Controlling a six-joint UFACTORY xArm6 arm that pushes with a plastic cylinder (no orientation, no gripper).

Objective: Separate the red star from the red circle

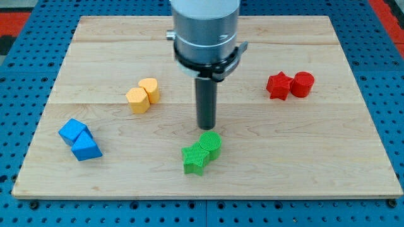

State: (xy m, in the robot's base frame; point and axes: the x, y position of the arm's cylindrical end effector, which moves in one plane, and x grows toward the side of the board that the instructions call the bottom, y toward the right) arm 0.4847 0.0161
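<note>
The red star (278, 86) sits at the view's right, touching the red circle (302, 84) on its right side. My tip (206, 127) is at the board's middle, well to the left of the red pair and just above the green circle (211, 144). The arm's grey body hangs from the view's top centre.
A green star (194, 159) touches the green circle at bottom centre. A yellow hexagon (137, 99) and a yellow heart (149, 89) sit together at the left. A blue cube (73, 132) and a blue triangle (85, 148) lie at the far left. The wooden board (328, 157) lies on a blue pegboard.
</note>
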